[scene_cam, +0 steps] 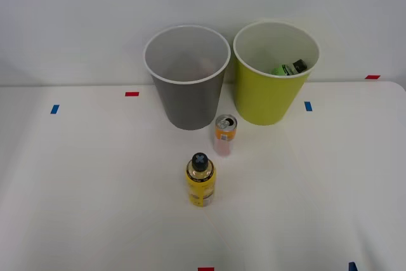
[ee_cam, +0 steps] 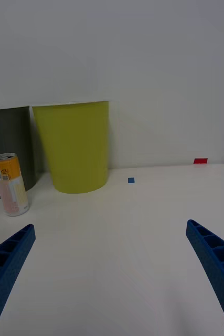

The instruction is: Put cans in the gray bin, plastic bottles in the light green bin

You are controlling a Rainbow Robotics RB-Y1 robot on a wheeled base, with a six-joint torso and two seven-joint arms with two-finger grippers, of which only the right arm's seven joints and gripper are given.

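Right tool: fingers spread wide, nothing between them, low over the bench; yellow bottle: upright, black cap up, nearest the robot on the bench; can: upright, long axis vertical, just behind the bottle and in front of the gap between the two bins; in the wrist view it stands ahead of the tool and off toward the gray-bin side, so the coming reach probably needs a sideways correction toward it; gray bin: inside bare; light green bin: green bottle already lying inside.
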